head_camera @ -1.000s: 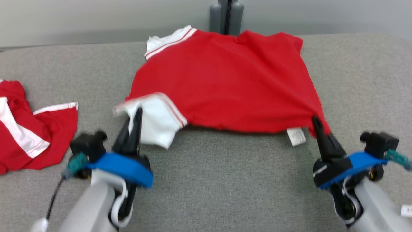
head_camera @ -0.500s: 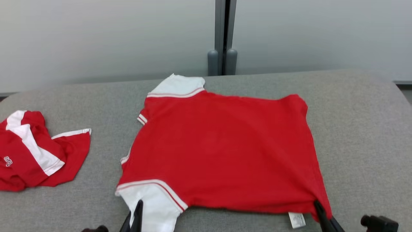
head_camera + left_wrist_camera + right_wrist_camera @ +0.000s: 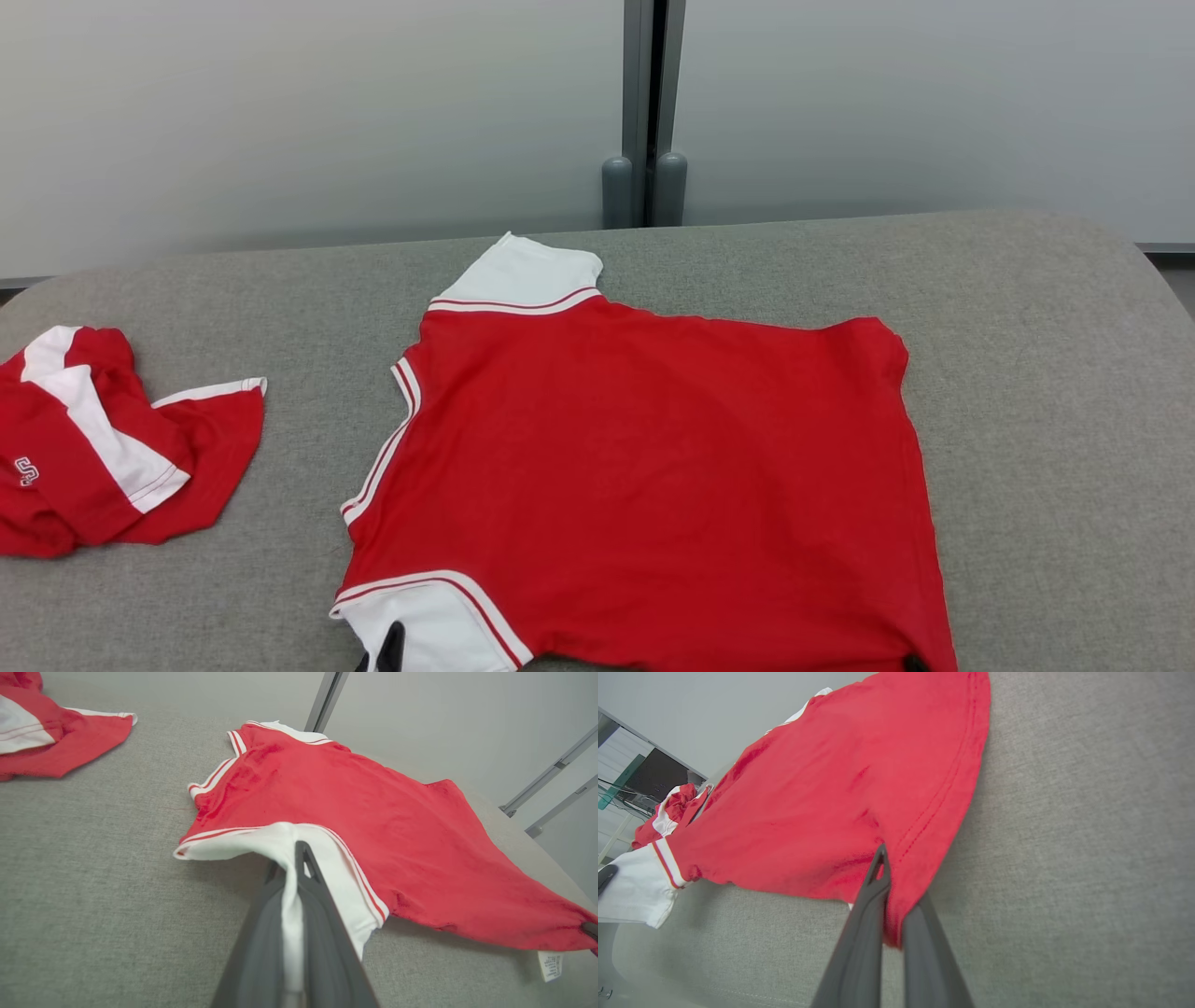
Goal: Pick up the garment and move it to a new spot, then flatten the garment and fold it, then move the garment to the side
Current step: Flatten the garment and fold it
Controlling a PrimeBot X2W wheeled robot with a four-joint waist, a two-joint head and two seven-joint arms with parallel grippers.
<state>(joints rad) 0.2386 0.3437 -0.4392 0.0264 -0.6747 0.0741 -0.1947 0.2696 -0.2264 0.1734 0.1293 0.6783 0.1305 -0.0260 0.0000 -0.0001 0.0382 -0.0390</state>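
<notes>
A small white care tag point(image 3: 549, 966) hangs at the hem, lower right in the left wrist view; its print is too small to read. The garment point(image 3: 644, 485), red with white striped sleeves, lies spread in the centre of the grey table point(image 3: 1027, 373). The left gripper point(image 3: 299, 858) is clenched on its white sleeve, and the right gripper point(image 3: 893, 891) on its red hem corner.

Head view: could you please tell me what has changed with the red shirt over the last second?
The head camera tilted up, shifting the whole picture. The red shirt was already spread out, its near edge now drawn closer and slightly lower. Unchanged: the left gripper keeps its jaws shut on the near white sleeve, the right gripper on the hem corner; the second garment lies at the left.
</notes>
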